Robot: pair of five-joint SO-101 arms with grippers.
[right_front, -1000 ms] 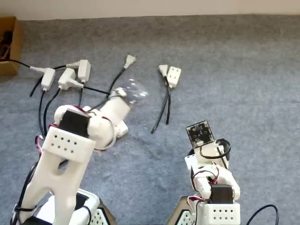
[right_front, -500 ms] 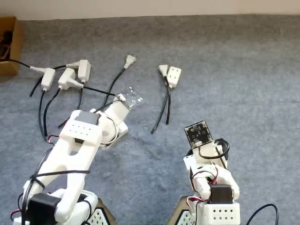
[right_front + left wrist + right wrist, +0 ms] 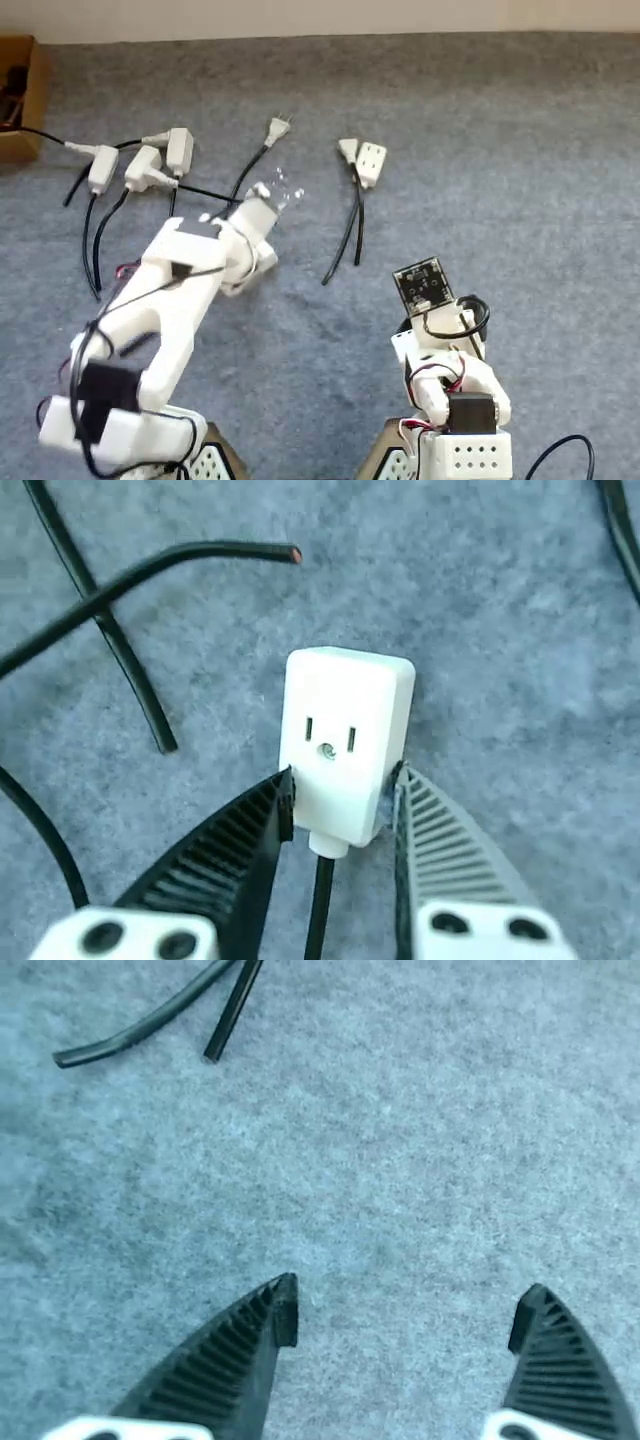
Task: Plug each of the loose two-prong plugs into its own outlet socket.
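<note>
Over the grey carpet [image 3: 520, 150] the left gripper [image 3: 342, 778], newly stretched forward, comes down part open around a white rectangular plastic outlet socket [image 3: 345, 715], ready for plugging; right gripper [image 3: 407, 1292] gapes empty.

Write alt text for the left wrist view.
A white outlet socket lies between the left gripper's part-open fingers, its slotted face toward the camera and its cord running back between the fingers. Loose black cords lie nearby on the grey carpet.

Outlet socket [image 3: 345, 745]: smooth plastic, slightly glossy. Cable [image 3: 120, 580]: smooth dark sheath, faint shine. Carpet [image 3: 400, 1140]: rough matt cloth, fuzzy. Left gripper [image 3: 341, 778] fingers [image 3: 235, 860]: ribbed matt plastic.
</note>
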